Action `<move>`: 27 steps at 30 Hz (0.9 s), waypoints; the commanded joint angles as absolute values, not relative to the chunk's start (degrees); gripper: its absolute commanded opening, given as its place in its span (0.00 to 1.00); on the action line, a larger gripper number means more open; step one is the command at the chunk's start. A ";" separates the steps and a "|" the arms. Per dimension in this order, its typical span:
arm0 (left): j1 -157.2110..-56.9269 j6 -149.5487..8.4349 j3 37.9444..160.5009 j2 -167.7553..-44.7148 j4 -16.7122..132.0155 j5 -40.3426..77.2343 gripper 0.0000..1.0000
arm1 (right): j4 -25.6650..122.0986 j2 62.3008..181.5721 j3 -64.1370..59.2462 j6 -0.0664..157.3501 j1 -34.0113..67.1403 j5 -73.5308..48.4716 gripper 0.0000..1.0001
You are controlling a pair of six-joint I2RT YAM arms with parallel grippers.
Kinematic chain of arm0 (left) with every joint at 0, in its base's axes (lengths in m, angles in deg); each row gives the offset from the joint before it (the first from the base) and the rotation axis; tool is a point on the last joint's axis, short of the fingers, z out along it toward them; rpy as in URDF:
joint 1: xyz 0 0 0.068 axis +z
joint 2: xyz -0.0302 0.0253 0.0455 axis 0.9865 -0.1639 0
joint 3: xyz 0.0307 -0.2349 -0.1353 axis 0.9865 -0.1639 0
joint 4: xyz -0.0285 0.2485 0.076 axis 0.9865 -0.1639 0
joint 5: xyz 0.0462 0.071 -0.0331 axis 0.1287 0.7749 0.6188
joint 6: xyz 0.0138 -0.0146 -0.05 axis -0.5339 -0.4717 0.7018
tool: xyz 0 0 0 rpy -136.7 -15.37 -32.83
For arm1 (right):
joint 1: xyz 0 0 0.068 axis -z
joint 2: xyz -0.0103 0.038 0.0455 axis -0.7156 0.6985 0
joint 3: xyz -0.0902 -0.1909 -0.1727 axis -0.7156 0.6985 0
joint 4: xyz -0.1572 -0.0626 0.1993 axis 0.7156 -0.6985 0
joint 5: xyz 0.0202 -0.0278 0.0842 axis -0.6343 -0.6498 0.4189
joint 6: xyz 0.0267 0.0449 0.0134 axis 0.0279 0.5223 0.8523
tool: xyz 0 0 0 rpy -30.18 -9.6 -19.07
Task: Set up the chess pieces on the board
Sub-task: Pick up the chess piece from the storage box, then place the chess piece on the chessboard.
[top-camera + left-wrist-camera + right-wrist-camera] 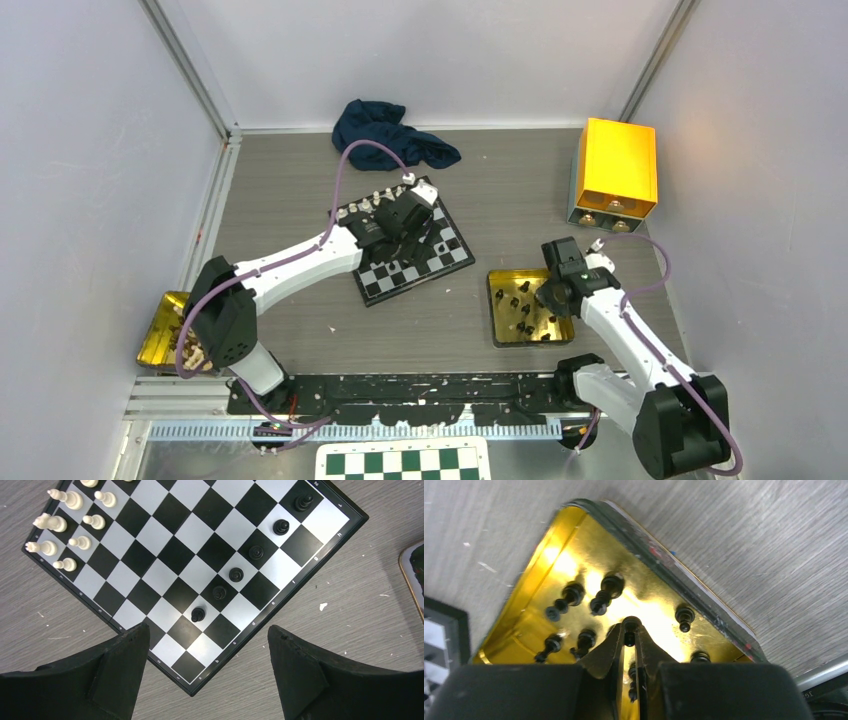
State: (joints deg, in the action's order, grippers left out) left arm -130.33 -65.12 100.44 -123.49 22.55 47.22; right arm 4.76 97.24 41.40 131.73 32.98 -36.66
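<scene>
Overhead view: left gripper [405,215] covers the middle of the board [400,275], so the squares beneath are unseen. The pieces [375,195] are too small to tell their kinds. The gold tray [160,335] at the table's [300,180] left edge is half hidden behind the left arm [225,320]. The green checked board [400,463] is cut off by the bottom edge.

Left wrist view: board's far corner is cut off at the top.

Right wrist view: black piece [630,622] is mostly hidden inside the right gripper [630,628]. Cannot tell if the fingers touch it.

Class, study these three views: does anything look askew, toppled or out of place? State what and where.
The board sits turned askew on the table. Black chess pieces stand in the right gold tray, not toppled. A crumpled dark blue cloth lies beyond the board, apparently unrelated to chess.
</scene>
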 commanded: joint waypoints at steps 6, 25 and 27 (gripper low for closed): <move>-130.34 -62.74 107.47 -123.23 16.84 56.00 0.89 | 1.75 94.83 28.76 122.61 33.12 -36.09 0.01; -120.94 -46.72 95.80 -97.81 0.89 66.98 0.89 | 6.76 128.01 -1.74 109.73 11.51 -27.44 0.00; -120.83 -45.18 94.74 -95.42 -0.82 67.22 0.89 | 6.56 132.35 -5.54 108.61 8.21 -27.27 0.01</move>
